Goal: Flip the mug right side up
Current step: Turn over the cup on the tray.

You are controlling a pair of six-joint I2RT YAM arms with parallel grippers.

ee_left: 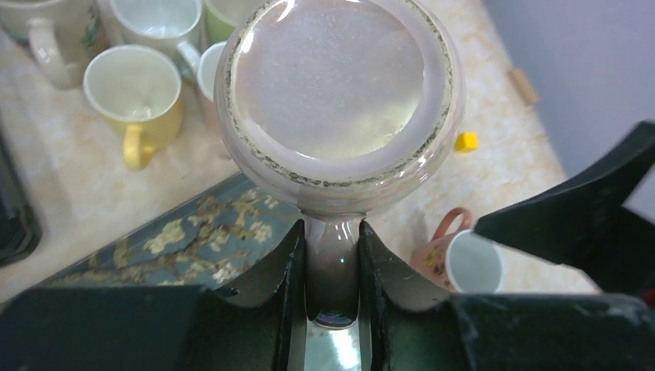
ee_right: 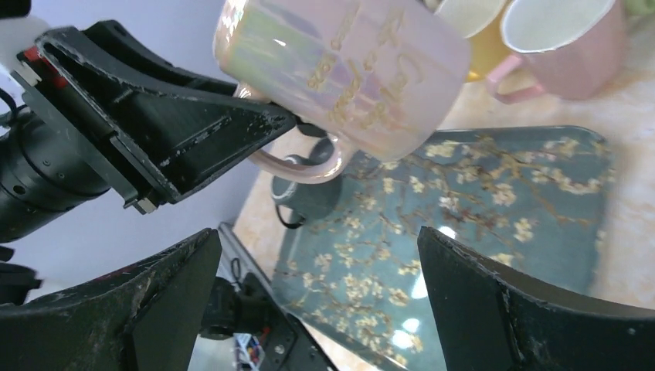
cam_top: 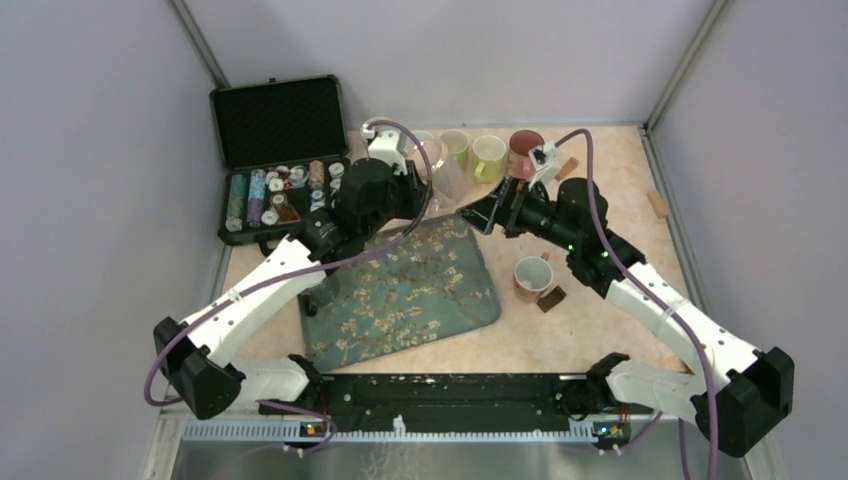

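An iridescent pink mug (ee_left: 340, 85) hangs in the air over the blue flowered tray (cam_top: 400, 300). Its flat base faces the left wrist camera. My left gripper (ee_left: 332, 263) is shut on the mug's handle (ee_left: 332, 270), one finger on each side. In the right wrist view the mug (ee_right: 347, 69) is tilted, gold lettering on its side, with the left gripper's fingers (ee_right: 178, 131) at its handle. My right gripper (ee_right: 320, 301) stands wide open just right of and below the mug, holding nothing, over the tray (ee_right: 479, 201).
Several upright mugs (cam_top: 488, 155) stand in a row at the back, among them a yellow one (ee_left: 135, 93). A pink mug (cam_top: 531, 277) stands right of the tray. An open black case (cam_top: 280, 150) sits back left. A small yellow block (ee_left: 465, 141) lies on the table.
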